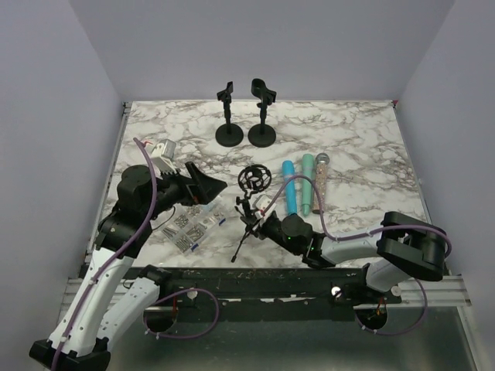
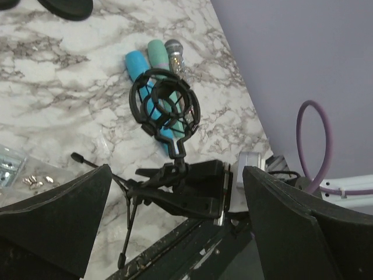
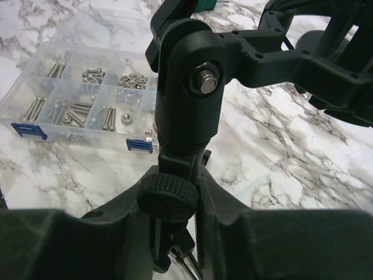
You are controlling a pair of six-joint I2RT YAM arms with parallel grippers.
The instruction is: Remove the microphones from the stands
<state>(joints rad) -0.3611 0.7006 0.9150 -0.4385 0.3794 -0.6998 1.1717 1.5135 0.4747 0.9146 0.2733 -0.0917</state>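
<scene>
Our right arm lies low along the near worktop, elbow bent, its claw clamped narrowly on the stem of the stand. Our left arm hunches over the screw box, its claw gaping wide and holding nothing. The microphone lies flat to the right of the stand. The right wrist view crops the stand's ring.

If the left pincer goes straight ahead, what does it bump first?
Probably the small black stand that the right pincer grips, just under its round cage. Depth is hard to judge.
</scene>
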